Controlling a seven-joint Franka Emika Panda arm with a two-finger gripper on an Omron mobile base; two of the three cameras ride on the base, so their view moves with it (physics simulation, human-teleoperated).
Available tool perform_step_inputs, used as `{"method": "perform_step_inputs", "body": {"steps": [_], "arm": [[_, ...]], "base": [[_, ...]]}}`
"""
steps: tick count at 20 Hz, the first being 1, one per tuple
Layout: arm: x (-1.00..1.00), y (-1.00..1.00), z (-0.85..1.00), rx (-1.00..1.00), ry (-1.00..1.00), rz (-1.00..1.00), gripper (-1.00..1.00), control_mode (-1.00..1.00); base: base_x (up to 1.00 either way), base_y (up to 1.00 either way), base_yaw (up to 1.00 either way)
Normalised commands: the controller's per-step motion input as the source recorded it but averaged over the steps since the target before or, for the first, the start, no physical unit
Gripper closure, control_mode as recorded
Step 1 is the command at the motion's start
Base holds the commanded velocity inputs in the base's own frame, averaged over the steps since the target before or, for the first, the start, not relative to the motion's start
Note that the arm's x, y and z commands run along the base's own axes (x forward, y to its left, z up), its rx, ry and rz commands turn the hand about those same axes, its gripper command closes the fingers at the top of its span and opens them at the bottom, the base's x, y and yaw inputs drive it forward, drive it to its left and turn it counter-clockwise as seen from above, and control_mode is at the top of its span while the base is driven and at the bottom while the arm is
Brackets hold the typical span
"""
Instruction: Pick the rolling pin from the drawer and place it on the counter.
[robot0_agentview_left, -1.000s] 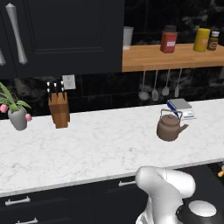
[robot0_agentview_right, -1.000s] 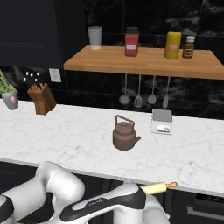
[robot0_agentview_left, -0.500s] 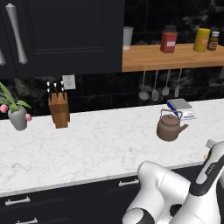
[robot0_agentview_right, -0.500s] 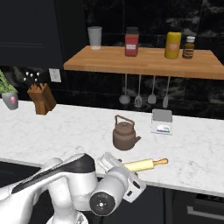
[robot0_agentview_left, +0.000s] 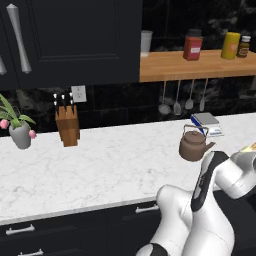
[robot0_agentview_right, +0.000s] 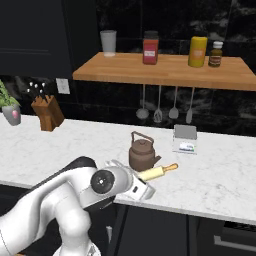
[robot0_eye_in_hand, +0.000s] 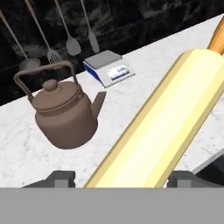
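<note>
In my hand view the gripper (robot0_eye_in_hand: 120, 179) is clamped on the rolling pin (robot0_eye_in_hand: 162, 127), which runs from the bottom centre up to the upper right corner. In the right base view I see the rolling pin (robot0_agentview_right: 157, 172) held over the counter (robot0_agentview_right: 220, 185) at centre frame, just right of the brown kettle (robot0_agentview_right: 142, 151). The scale (robot0_eye_in_hand: 108, 68) sits above the kettle (robot0_eye_in_hand: 63, 113) in the hand view, under the hanging utensils (robot0_eye_in_hand: 57, 30).

the pincer (robot0_eye_in_hand: 118, 177) grips the rolling pin (robot0_eye_in_hand: 162, 127) over the marble desk (robot0_eye_in_hand: 144, 87), beside a brown kettle (robot0_eye_in_hand: 63, 111).
</note>
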Motion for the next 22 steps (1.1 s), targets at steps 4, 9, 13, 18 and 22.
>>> {"method": "perform_step_inputs", "body": {"steps": [4,9,13,18,22], "arm": [[0.46,-0.06,-0.03,0.0,0.24,0.28,1.0,-1.0],[0.44,-0.52,-0.2,0.09,0.15,0.16,1.0,-1.0],[0.47,-0.58,-0.35,0.09,0.01,0.09,1.0,-1.0],[0.52,-0.39,-0.4,0.04,0.0,0.06,1.0,-1.0],[0.14,-0.44,-0.49,0.0,0.01,0.03,-1.0,-1.0]], "base": [[0.0,0.0,0.0],[0.0,0.0,0.0],[0.0,0.0,0.0],[0.0,0.0,0.0],[0.0,0.0,0.0]]}}
